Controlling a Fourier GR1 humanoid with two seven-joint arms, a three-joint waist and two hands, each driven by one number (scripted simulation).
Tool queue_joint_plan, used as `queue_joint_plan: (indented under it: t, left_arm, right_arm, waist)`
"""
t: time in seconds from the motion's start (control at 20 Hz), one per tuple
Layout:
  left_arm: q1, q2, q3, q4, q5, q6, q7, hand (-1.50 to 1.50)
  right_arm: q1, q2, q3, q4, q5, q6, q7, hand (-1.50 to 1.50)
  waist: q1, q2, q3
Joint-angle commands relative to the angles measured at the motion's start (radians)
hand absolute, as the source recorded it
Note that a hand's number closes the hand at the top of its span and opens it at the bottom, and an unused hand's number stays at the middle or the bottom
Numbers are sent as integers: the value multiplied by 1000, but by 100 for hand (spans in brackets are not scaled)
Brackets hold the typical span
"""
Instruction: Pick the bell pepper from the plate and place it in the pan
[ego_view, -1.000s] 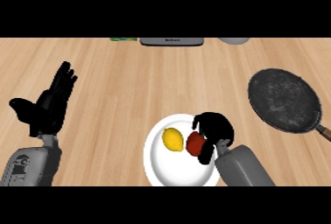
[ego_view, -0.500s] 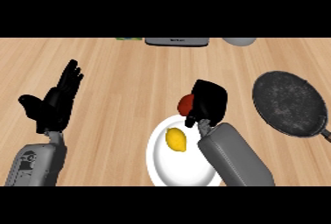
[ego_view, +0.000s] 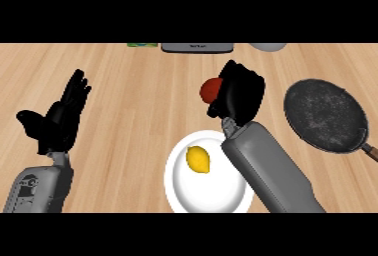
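Note:
My right hand (ego_view: 238, 96) is curled round a red bell pepper (ego_view: 211, 88), which peeks out at the hand's left side. The hand and pepper hang above the wooden counter, beyond the white plate (ego_view: 184, 190) and to the left of the dark round pan (ego_view: 325, 116). A yellow lemon (ego_view: 198, 159) lies on the plate, beside my right forearm. At the left of the view my left hand (ego_view: 60, 117) rests open, fingers up.
A grey appliance (ego_view: 197, 47), a green item (ego_view: 143, 44) and a pale round object (ego_view: 269, 46) line the counter's far edge. The pan's handle (ego_view: 370, 151) points toward the lower right.
My right hand closed on the pepper on the plate, lifted it off, and has carried it away from me and up, now past the plate's far rim. The left hand stays put.

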Motion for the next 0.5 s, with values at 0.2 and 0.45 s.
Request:
queue_joint_plan:
  t: [0.2,0.45]
  left_arm:
    - [7,30,34,-13,25,-19,16,0]
    - [-9,5,16,17,-10,14,-9,0]
  right_arm:
    - [71,-96,-241,-80,-55,-253,-76,150]
    - [213,-217,-320,-71,-90,-266,-200,150]
  waist:
    - [-13,1,1]
    - [-19,0,0]
